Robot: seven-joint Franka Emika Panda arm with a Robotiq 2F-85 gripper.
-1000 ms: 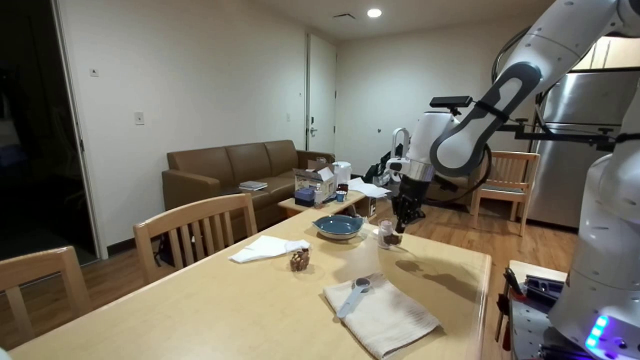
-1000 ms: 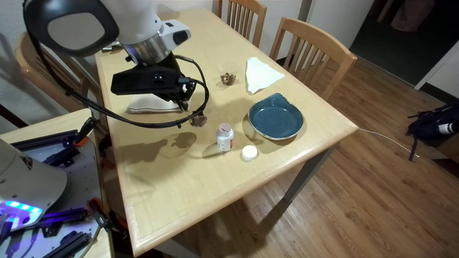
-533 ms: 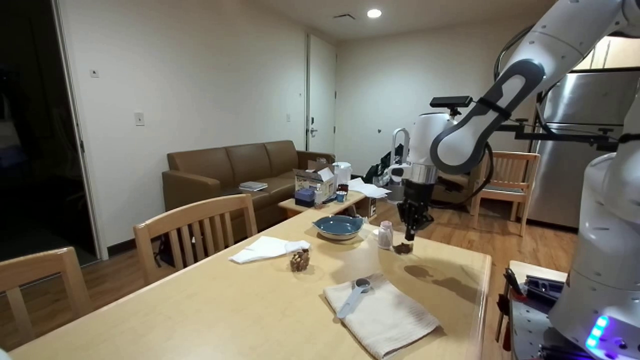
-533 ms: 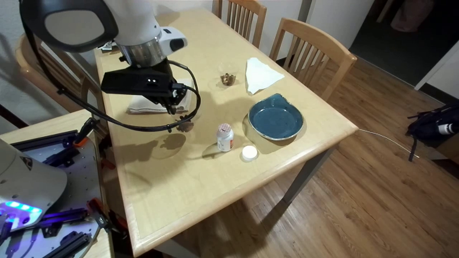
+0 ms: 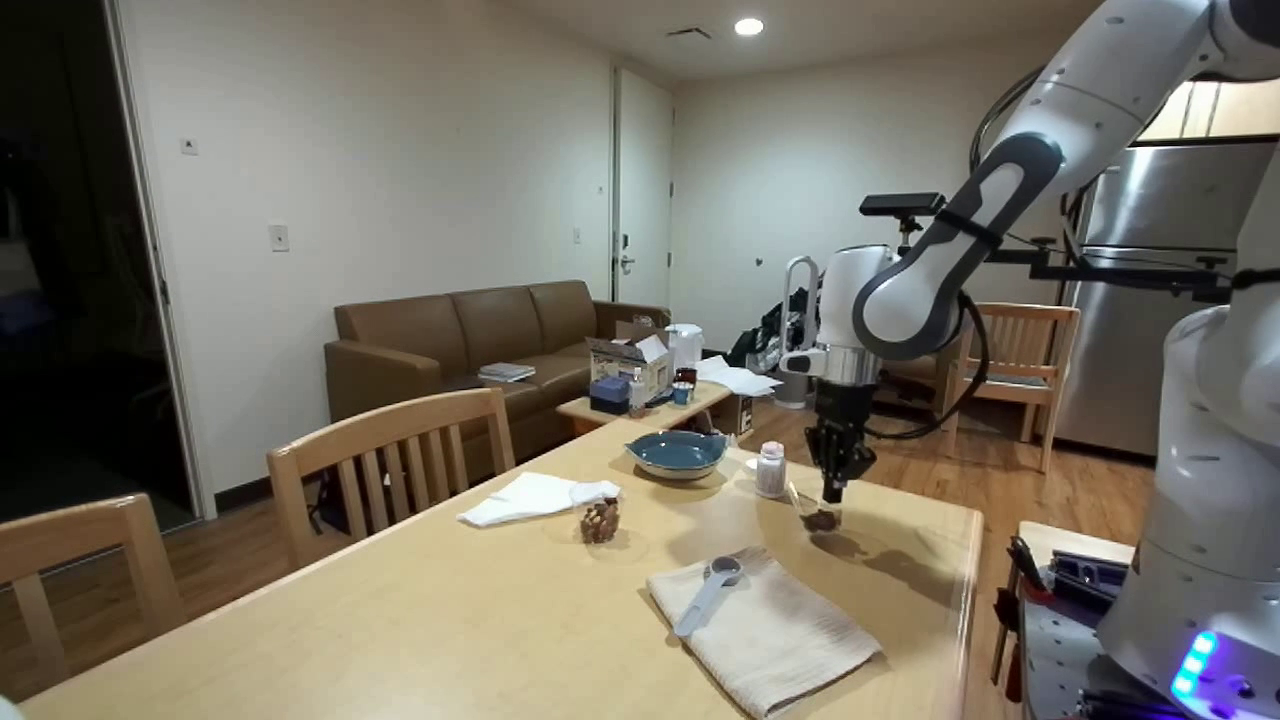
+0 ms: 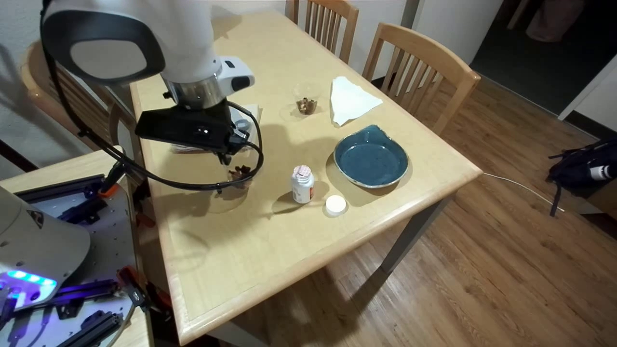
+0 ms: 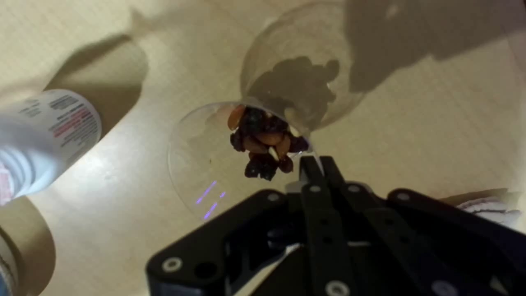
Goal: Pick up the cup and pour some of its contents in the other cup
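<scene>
The claw (image 7: 320,163), nearly closed, pinches the clear cup (image 7: 199,160).

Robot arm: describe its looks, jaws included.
The arm is white and rounded, with dark grey trim and a silver band. Black cables loop alongside. The jaws are black and jointed, with pale round screw heads. Blue lights glow at the base.

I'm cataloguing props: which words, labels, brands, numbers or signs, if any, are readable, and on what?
Nothing here can be read.
White bottle: black and red label print, too blurred.
Bottle's pinkish top: marks too small.
Open cardboard box: printing too small.
Robot base sticker: too small.
</scene>
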